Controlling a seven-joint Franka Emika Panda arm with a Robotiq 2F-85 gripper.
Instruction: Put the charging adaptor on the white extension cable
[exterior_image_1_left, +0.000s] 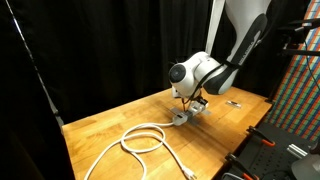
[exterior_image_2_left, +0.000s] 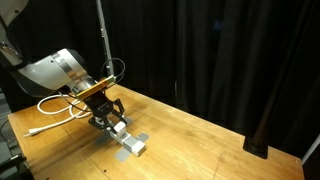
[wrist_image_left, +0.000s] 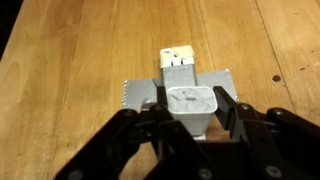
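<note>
The charging adaptor (wrist_image_left: 190, 103), a small white cube, stands on the white-grey socket strip (wrist_image_left: 140, 93) of the white extension cable. My gripper (wrist_image_left: 188, 112) is directly over it, with a black finger pressed against each side of the cube. In both exterior views the gripper (exterior_image_1_left: 190, 103) (exterior_image_2_left: 108, 118) reaches down onto the strip (exterior_image_1_left: 181, 117) (exterior_image_2_left: 131, 143), and the adaptor itself is visible between the fingers in the second. The thick white cord lies coiled in a loop (exterior_image_1_left: 145, 138) (exterior_image_2_left: 60, 105) on the wooden table.
A small flat silver-grey object (exterior_image_1_left: 234, 102) lies on the table beyond the gripper. Black curtains surround the table. A colourful panel (exterior_image_1_left: 300, 90) and black-red equipment (exterior_image_1_left: 265, 150) stand at one table edge. The cord's plug end (exterior_image_2_left: 35, 130) lies near another edge.
</note>
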